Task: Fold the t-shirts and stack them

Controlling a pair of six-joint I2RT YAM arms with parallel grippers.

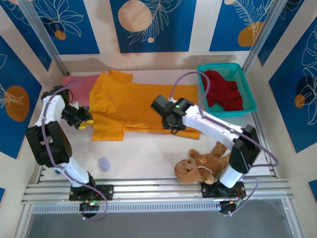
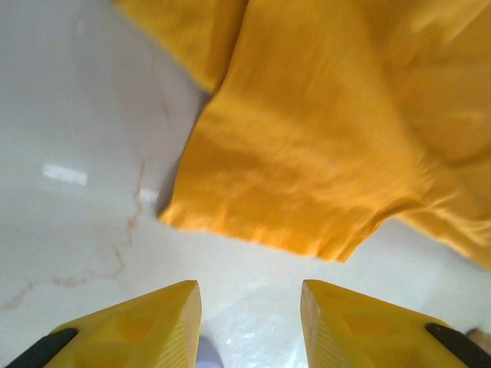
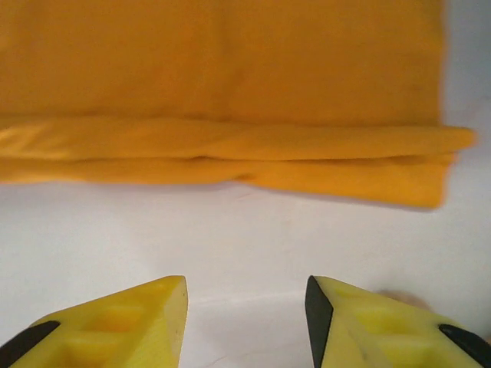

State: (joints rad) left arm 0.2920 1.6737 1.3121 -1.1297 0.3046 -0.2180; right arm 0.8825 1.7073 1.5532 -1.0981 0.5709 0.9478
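Three t-shirts: orange, pink, dark red.
The orange shirt (image 1: 143, 106) lies spread mid-table with its near edge folded over. The pink shirt (image 1: 77, 83) lies far left, partly beneath it. The red shirt (image 1: 225, 91) is crumpled in the basket (image 1: 230, 113).

The pink t-shirt (image 1: 84, 89) is mostly hidden under the orange t-shirt (image 1: 129, 99). A small purple blob (image 1: 103, 163) on the worktop (image 1: 143, 153) is too blurry to tell.
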